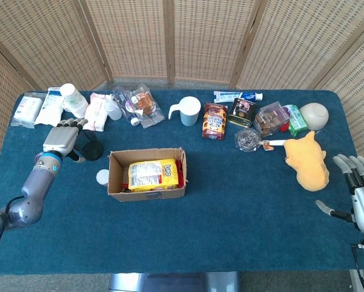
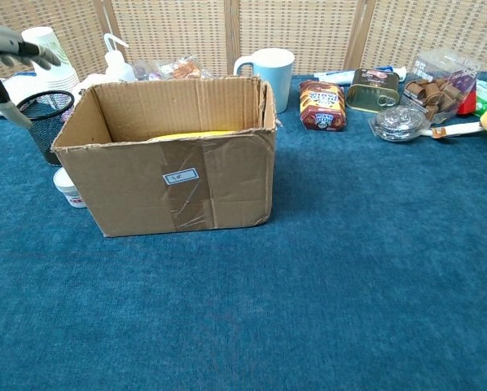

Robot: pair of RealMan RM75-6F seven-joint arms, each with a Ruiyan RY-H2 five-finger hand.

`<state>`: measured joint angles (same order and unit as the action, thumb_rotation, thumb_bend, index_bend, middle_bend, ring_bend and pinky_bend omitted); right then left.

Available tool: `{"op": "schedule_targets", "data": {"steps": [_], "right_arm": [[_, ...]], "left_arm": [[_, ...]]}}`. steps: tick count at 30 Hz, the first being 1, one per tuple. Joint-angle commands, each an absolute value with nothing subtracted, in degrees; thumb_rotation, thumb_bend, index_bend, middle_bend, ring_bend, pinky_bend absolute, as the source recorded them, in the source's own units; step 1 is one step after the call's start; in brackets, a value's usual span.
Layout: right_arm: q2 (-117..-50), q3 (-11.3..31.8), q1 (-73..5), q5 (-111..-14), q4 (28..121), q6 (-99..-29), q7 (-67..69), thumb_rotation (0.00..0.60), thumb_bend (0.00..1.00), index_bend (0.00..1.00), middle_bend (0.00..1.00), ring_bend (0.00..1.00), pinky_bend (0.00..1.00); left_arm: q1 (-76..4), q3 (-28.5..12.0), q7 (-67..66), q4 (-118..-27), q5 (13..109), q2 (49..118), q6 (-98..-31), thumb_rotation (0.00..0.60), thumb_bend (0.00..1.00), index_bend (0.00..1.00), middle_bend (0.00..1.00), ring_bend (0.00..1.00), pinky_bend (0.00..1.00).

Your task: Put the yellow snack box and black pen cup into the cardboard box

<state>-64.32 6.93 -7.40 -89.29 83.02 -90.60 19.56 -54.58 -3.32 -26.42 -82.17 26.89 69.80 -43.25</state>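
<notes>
- The right robot hand sits at the near right edge of the blue tabletop, fingers spread apart and holding nothing, well away from both task things.
- The cardboard box stands open-topped left of centre, and the yellow snack box lies inside it; in the chest view only a yellow strip shows over the front wall of the box.
- A small white jar stands just beside the box's left wall.
- The black pen cup stands upright on the tabletop outside the box, just behind its left rear corner.
- The left robot hand is at the cup's left side, fingers reaching over the rim and thumb lower beside the mesh wall; whether it actually grips the cup cannot be told.
- Farther back, a white mug stands among packets in a row.
</notes>
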Motion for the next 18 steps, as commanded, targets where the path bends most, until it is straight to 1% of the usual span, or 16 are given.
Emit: {"op": "schedule_targets", "data": {"steps": [1,7,10,12,14,15,16,18], "right_arm": [[-64.4,7.0,-7.4,-89.1,82.9,-90.5,19.7,0.6,0.0,0.09,0.0,0.0,0.05],[-64.6,7.1,-7.5,-88.6,82.5,-90.0,19.8,0.6,0.0,0.09,0.0,0.0,0.05],[-64.8,7.2,-7.6,-88.4,82.4,-89.8,19.8,0.6,0.0,0.09,0.0,0.0,0.05],[-64.8,7.2,-7.6,-88.4,82.3,-89.7,20.0,0.6,0.0,0.09,0.0,0.0,0.05],[-64.8,7.3,-7.7,-88.3,82.2,-89.6,20.0,0.6,0.0,0.09,0.0,0.0,0.05],[-64.8,7.3,-7.7,-88.3,82.2,-89.6,20.1,0.6,0.0,0.09,0.0,0.0,0.05],[-64.9,7.3,-7.7,-88.3,82.2,-89.6,20.2,0.6,0.0,0.09,0.0,0.0,0.05],[-64.9,7.3,-7.7,-88.3,82.1,-89.5,20.4,0.6,0.0,0.09,0.0,0.0,0.05]], "left_arm": [[-55.4,-2.5,-27.8,-79.6,25.0,71.9,-42.5,0.6,0.04,0.0,0.0,0.0,0.07],[-56.4,-2.4,-28.6,-75.9,23.5,74.1,-41.4,0.6,0.04,0.0,0.0,0.0,0.07],[-56.9,-1.7,-30.1,-74.4,22.2,75.1,-41.5,0.6,0.04,0.0,0.0,0.0,0.1],[-57.4,-1.1,-31.6,-73.5,20.7,76.0,-41.8,0.6,0.04,0.01,0.0,0.0,0.17],[-57.7,-0.9,-32.4,-73.0,19.6,76.6,-42.1,0.6,0.04,0.06,0.0,0.0,0.26],[-57.8,-0.9,-32.8,-72.6,19.2,77.2,-42.4,0.6,0.04,0.08,0.0,0.0,0.29],[-57.9,-0.9,-33.1,-72.2,19.0,77.7,-42.8,0.6,0.04,0.12,0.03,0.02,0.33],[-57.7,-1.2,-33.3,-71.0,19.9,79.3,-44.7,0.6,0.05,0.21,0.14,0.1,0.41]]}}
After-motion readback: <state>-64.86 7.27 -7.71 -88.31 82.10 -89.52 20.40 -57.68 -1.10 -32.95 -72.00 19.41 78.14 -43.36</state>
